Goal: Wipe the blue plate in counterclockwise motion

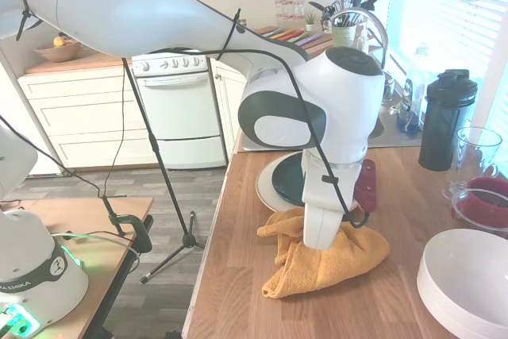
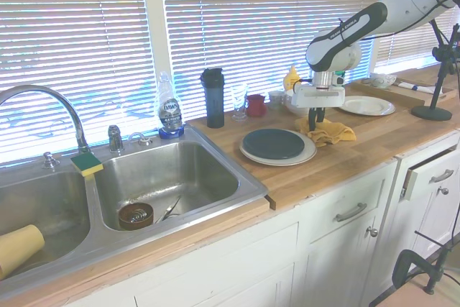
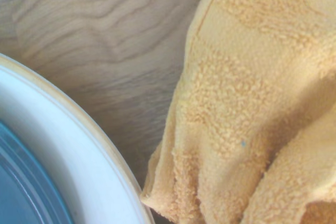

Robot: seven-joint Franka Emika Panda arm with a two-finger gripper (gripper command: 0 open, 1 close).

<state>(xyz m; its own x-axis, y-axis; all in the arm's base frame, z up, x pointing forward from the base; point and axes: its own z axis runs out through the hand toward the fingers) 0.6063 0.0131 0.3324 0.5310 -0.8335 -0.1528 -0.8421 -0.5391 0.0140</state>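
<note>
White arm reaches out, wrist vertical, fingers (image 2: 315, 118) pointing straight down

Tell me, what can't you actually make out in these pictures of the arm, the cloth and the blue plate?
- Fingers: in the first exterior view the arm's own body covers them; in the second they are too small above the yellow cloth to tell open from shut, or gripping.
- Blue plate: largely behind the arm in the first exterior view, cut off by the frame edge in the wrist view.
- Dirt on the plate: too small to judge.
- Object in the sink: unclear.
</note>
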